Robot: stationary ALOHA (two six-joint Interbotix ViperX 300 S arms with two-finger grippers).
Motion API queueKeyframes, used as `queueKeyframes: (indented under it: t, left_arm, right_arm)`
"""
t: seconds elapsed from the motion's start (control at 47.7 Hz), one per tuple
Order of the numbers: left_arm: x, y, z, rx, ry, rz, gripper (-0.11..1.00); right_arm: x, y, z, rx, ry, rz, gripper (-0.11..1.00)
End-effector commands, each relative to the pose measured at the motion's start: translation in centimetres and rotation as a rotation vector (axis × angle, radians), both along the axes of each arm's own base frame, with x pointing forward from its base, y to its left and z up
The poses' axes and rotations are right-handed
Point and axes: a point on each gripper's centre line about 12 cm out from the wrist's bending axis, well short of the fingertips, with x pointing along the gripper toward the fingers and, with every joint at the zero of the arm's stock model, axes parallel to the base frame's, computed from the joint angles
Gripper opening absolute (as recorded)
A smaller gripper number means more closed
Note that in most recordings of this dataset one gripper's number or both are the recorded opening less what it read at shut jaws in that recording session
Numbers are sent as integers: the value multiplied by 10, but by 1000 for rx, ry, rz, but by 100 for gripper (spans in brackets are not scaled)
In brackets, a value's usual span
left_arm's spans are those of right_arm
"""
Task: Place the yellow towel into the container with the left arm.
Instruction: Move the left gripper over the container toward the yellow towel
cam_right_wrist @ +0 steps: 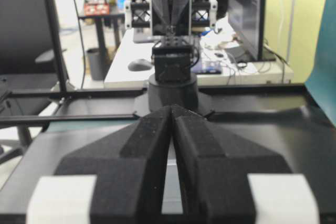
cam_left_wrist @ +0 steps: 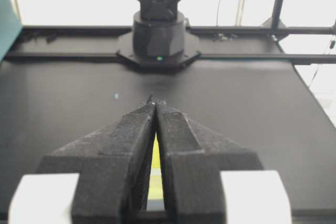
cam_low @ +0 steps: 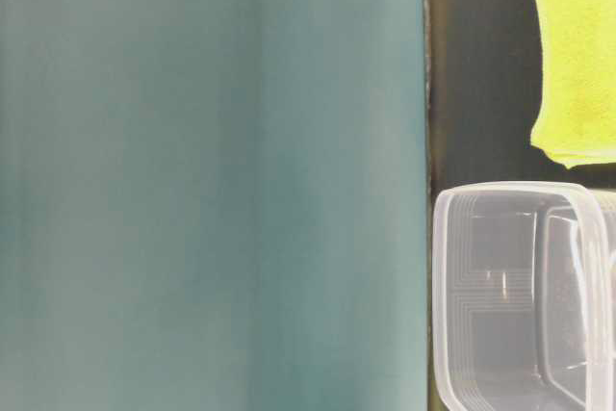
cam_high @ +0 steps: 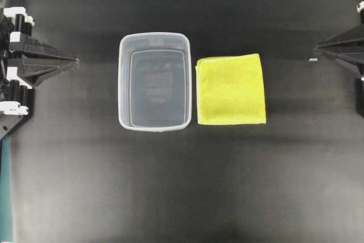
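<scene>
The yellow towel (cam_high: 231, 89) lies folded flat on the black table, right beside the container (cam_high: 154, 81), a clear rectangular tub with nothing in it. Both show again in the table-level view, towel (cam_low: 577, 55) above container (cam_low: 525, 295). My left gripper (cam_high: 77, 58) rests at the left edge, shut with nothing held, well left of the container. In the left wrist view its tips (cam_left_wrist: 156, 102) meet, and a sliver of the towel (cam_left_wrist: 155, 153) shows through the slit behind them. My right gripper (cam_high: 316, 51) rests shut at the right edge, tips together (cam_right_wrist: 172, 109).
The black table (cam_high: 182, 186) stretches around both objects. A teal wall (cam_low: 212, 180) fills most of the table-level view. The opposite arm's base (cam_left_wrist: 158, 35) stands at the far end in the left wrist view, and the other base (cam_right_wrist: 172, 77) in the right wrist view.
</scene>
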Motion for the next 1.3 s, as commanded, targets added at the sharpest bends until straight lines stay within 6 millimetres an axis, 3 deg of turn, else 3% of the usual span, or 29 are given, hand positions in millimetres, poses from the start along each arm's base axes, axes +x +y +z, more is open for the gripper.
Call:
queueKeyframes:
  t: [0.0, 0.084, 0.42, 0.776, 0.881, 1.112, 1.175, 1.28]
  left_arm:
    - [12, 2, 17, 10, 9, 5, 6]
    - [26, 6, 26, 5, 78, 23, 0]
    - [97, 12, 50, 14, 483, 45, 0]
    - [184, 15, 44, 14, 790, 50, 0]
    - [205, 18, 37, 10, 881, 57, 0]
    - [240, 20, 18, 65, 947, 37, 3]
    - [250, 24, 10, 76, 964, 36, 16]
    - [264, 27, -7, 82, 1007, 36, 47]
  right_arm:
    - [2, 1, 8, 23, -21, 6, 1]
    - [2, -2, 10, 68, -23, -10, 1]
    - [-5, -12, 19, 91, -31, -59, 1]
    - [-16, -16, 23, 94, 6, -85, 3]
    - [-20, -16, 27, 85, -13, -84, 17]
    - [-27, -12, 33, 67, -45, -65, 72]
    - [-28, -9, 36, 50, -63, -51, 79]
    - [-32, -8, 45, 41, -124, -46, 77]
